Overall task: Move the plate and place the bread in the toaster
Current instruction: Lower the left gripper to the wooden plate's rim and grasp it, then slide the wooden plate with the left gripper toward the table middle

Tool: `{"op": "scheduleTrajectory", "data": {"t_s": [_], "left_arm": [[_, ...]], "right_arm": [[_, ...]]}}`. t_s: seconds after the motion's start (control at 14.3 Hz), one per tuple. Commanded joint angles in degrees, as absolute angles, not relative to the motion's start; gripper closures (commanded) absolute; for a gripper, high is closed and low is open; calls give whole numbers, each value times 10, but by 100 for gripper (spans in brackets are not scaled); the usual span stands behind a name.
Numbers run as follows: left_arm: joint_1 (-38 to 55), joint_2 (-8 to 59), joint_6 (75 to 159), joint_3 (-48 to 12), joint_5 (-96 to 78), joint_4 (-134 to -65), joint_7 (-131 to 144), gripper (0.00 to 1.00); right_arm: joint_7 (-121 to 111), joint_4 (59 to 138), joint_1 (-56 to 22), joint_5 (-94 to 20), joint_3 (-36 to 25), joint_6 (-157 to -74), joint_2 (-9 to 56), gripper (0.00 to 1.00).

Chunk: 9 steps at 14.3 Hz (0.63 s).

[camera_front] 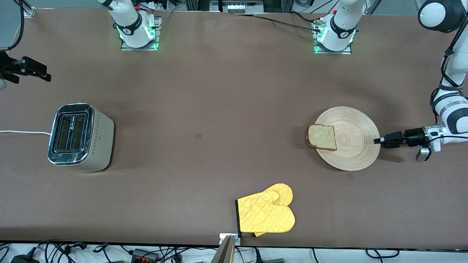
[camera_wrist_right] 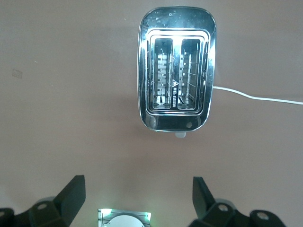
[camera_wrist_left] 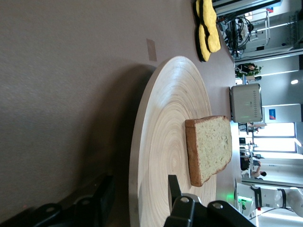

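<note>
Two fingers of the left gripper (camera_front: 376,140) straddle the plate (camera_front: 356,153) rim, half-closed, not yet clamped — bread (camera_front: 322,137) lies on it. Right gripper (camera_front: 45,76) waits wide open, empty, near the toaster (camera_front: 81,137) — ready for bread.

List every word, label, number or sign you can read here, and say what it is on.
Nothing can be read for certain.
Toaster side: a row of small marks, too small to read.
Toaster top, between the slots: a small triangle sign and a line of print, too blurred to read.
Plate, bread, yellow mitts: no text.
</note>
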State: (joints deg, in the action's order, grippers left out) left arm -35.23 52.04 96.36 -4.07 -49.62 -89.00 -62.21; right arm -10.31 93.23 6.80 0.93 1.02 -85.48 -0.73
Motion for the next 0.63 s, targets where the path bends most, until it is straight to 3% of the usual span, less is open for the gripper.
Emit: {"op": "scheduleTrajectory", "data": {"t_s": [0.0,0.21,0.56], "left_arm": [[-353,530,951,-42,-510,-878,-655,69],[-352,529,948,-42,-509,-876,-656,92],[-349,523,943,-45,-506,-873,-649,96]], "right_arm": [[-115,923,73,9,12,-851,-4,0],[-115,923,73,9,12,-851,-4,0],[-114,923,73,9,11,-851,-4,0]]}}
